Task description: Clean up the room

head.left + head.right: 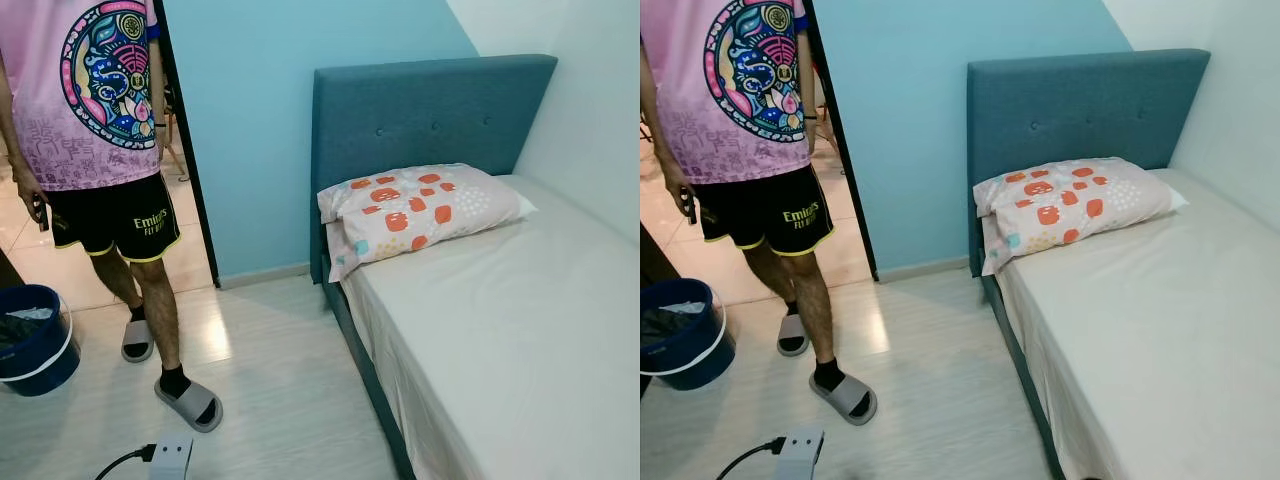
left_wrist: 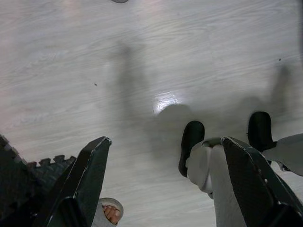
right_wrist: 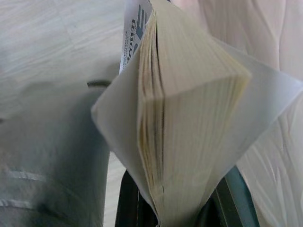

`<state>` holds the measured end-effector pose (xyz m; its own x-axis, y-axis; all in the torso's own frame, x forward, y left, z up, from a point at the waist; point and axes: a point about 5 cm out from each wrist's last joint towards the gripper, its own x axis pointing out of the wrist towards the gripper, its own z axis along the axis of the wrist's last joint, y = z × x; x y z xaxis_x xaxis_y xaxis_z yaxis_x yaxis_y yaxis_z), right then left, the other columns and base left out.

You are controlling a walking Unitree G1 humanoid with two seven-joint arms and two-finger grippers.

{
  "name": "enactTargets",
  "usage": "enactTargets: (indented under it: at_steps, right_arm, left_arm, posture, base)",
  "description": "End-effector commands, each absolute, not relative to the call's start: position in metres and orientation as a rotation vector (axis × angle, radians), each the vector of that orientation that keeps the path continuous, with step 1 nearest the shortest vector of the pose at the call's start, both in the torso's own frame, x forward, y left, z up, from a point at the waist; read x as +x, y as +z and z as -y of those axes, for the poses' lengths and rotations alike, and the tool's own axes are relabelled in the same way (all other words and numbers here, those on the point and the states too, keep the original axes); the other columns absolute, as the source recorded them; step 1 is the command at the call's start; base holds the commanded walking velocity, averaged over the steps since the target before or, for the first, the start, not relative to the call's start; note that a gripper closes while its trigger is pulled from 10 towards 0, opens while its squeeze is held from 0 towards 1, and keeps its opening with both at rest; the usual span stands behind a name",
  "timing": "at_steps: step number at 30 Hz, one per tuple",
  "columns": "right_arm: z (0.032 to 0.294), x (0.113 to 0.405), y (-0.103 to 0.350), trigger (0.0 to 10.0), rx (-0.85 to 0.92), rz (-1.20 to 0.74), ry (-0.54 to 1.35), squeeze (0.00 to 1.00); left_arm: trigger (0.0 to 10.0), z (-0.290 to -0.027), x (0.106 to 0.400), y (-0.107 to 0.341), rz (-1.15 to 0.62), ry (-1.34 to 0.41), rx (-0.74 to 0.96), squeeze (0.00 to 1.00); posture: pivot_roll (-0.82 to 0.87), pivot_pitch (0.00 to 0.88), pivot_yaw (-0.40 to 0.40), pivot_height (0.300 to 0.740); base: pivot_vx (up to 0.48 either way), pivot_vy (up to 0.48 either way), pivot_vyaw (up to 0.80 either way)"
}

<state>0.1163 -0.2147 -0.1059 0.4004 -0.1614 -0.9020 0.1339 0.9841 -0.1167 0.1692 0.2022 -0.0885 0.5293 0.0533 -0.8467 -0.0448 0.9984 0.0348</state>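
Gripping a thick book (image 3: 189, 127) by its lower edge, the right end effector (image 3: 175, 208) is clenched on it, its black fingers showing just under the fanned pages. The book hangs spine-down with its yellowed pages splaying upward, which suggests it was pinched near the spine so the block stays together. Beside it in that wrist view are the bed's pale sheet and a strip of floor, so the book seems to be carried low next to the bed (image 1: 520, 330).

The left end effector (image 2: 163, 179) hangs over the pale wood floor (image 2: 142, 56) with its two fingers spread wide and nothing between them: released and idle. Below it are the robot's own dark feet and, at the frame's edge, a person's sandalled toes.

From the head camera, the bed stands against the blue wall, its sheet smooth, with a patterned pillow (image 1: 420, 210) propped at the headboard. A person (image 1: 110, 170) stands in the doorway, well apart from the bed. A blue bucket (image 1: 35, 340) sits on the floor near the person, and the robot's own left wrist shows at the bottom edge.

My judgement: the book is the item being tidied, and it has not yet been set down anywhere.
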Motion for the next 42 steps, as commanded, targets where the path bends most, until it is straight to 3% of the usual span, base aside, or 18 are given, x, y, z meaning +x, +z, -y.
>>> enactTargets:
  at_steps: [1,11,14,17,18,20,21,22,25,29,36,42]
  right_arm:
    - [0.218,0.121,-0.104,10.0,-0.046,-1.133,-0.197,0.00]
    - [0.287,0.086,-0.091,10.0,-0.114,-1.137,-0.267,0.00]
    - [0.285,0.087,-0.092,10.0,-0.125,-1.126,-0.267,0.00]
    - [0.272,0.135,-0.082,10.0,-0.139,-0.984,-0.272,0.00]
    - [0.272,0.135,-0.082,10.0,-0.139,-0.984,-0.272,0.00]
    - [0.277,0.176,-0.062,10.0,-0.153,-0.839,-0.254,0.00]
    - [0.277,0.176,-0.062,10.0,-0.153,-0.839,-0.254,0.00]
    - [0.282,0.207,-0.041,10.0,-0.170,-0.724,-0.224,0.00]
    - [0.283,0.216,-0.035,10.0,-0.175,-0.688,-0.212,0.00]
    - [0.270,0.276,0.015,10.0,-0.146,-0.420,-0.068,0.00]
    - [0.235,0.309,0.043,10.0,-0.120,-0.272,0.145,0.00]
    - [0.224,0.319,0.055,10.0,-0.136,-0.222,0.197,0.00]
  left_arm:
    - [10.0,-0.205,0.164,-0.090,-1.026,0.073,0.006,0.00]
    - [10.0,-0.207,0.168,-0.088,-1.006,0.081,-0.001,0.00]
    - [10.0,-0.207,0.169,-0.088,-1.004,0.082,-0.001,0.00]
    - [10.0,-0.205,0.169,-0.088,-1.000,0.080,-0.009,0.00]
    - [10.0,-0.205,0.169,-0.088,-1.000,0.080,-0.009,0.00]
    - [10.0,-0.204,0.173,-0.086,-0.983,0.092,-0.024,0.00]
    - [10.0,-0.204,0.173,-0.086,-0.983,0.092,-0.024,0.00]
    - [10.0,-0.204,0.179,-0.084,-0.960,0.108,-0.042,0.00]
    - [10.0,-0.204,0.181,-0.083,-0.951,0.113,-0.048,0.00]
    - [10.0,-0.212,0.207,-0.067,-0.845,0.163,-0.081,0.00]
    - [10.0,-0.221,0.232,-0.049,-0.754,0.179,-0.086,0.00]
    - [10.0,-0.217,0.236,-0.048,-0.747,0.163,-0.084,0.00]
  posture:
    - [-0.04,0.000,-0.036,0.740]
    - [-0.04,0.000,-0.034,0.740]
    - [-0.04,0.000,-0.034,0.740]
    - [-0.05,0.000,-0.037,0.740]
    - [-0.05,0.000,-0.037,0.740]
    - [-0.06,0.000,-0.037,0.740]
    - [-0.06,0.000,-0.037,0.740]
    - [-0.06,0.000,-0.038,0.740]
    - [-0.06,0.000,-0.038,0.740]
    - [-0.06,0.000,-0.038,0.740]
    - [-0.05,0.000,-0.040,0.740]
    - [-0.05,0.000,-0.036,0.740]
  base:
    - [0.000,0.000,0.00]
    - [0.000,0.000,0.00]
    - [0.000,0.000,0.00]
    - [0.000,0.000,0.00]
    - [0.000,0.000,0.00]
    - [0.000,0.000,0.00]
    - [0.000,0.000,0.00]
    - [0.000,0.000,0.00]
    - [0.000,0.000,0.00]
    - [0.000,0.000,0.00]
    - [0.142,0.000,0.00]
    - [0.298,0.000,0.00]
